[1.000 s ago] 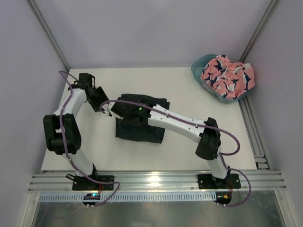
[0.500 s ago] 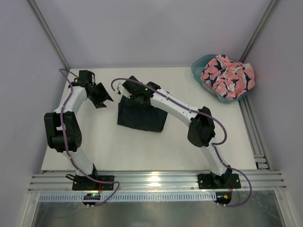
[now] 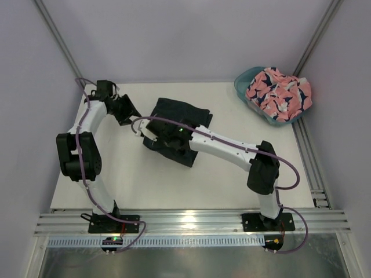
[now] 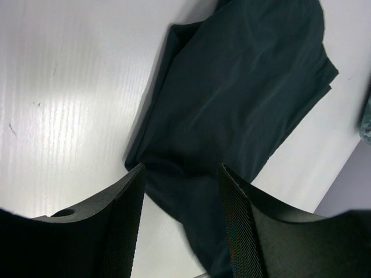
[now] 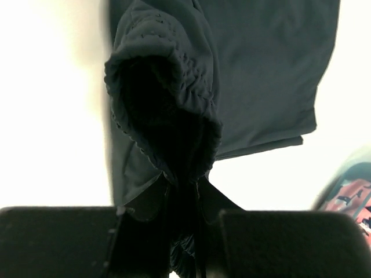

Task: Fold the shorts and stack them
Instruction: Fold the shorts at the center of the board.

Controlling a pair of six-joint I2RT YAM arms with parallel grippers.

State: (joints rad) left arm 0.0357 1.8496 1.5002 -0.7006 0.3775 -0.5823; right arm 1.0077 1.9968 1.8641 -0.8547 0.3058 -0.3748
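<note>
Shorts in plain dark navy fabric lie toward the far middle of the white table, seemingly half folded and askew, their gathered waistband pinched in the right gripper. The left gripper hovers just beside them, fingers spread and empty. The salmon pink printed shorts sit heaped in the translucent teal tub at the far right corner, so their folding and the stacking remain. Open room lies on the near half; the left arm crowds the far left edge.

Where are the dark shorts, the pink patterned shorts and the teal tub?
dark shorts [image 3: 184, 113], top external view, on the flat far part of the fabric.
pink patterned shorts [image 3: 278, 92], top external view, on the middle of the bundle.
teal tub [image 3: 242, 81], top external view, on its bare left rim.
</note>
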